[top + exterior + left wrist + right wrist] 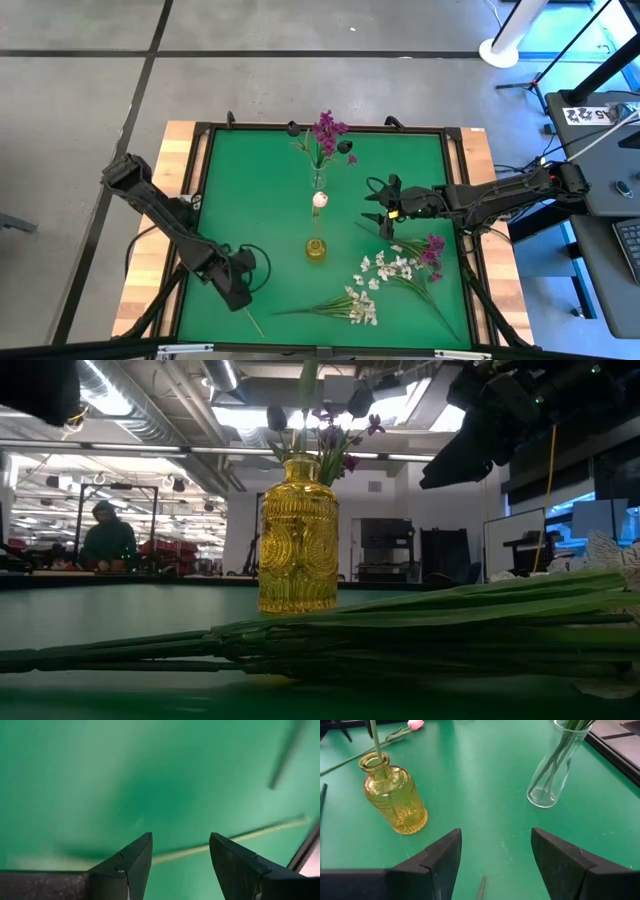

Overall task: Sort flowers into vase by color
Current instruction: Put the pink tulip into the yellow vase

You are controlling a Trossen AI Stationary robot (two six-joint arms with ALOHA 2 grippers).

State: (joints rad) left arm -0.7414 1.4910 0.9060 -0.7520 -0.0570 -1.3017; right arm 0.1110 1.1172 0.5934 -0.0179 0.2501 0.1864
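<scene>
Our right hand hovers over the green tabletop with its fingers spread and nothing between them, just right of the two vases. We see the yellow glass vase near the middle of the tabletop, holding one green stem whose pink tulip bud seems to lean toward the clear vase, though the overhead view is too small for us to be sure. That clear vase stands behind it, nearer the far edge, filled with magenta-purple flowers. On the near right of the tabletop lie loose sprays of white blossoms, and one magenta cluster beside them. Our left hand is moving over the near left corner, fingers apart and empty, above a thin bare stem.
</scene>
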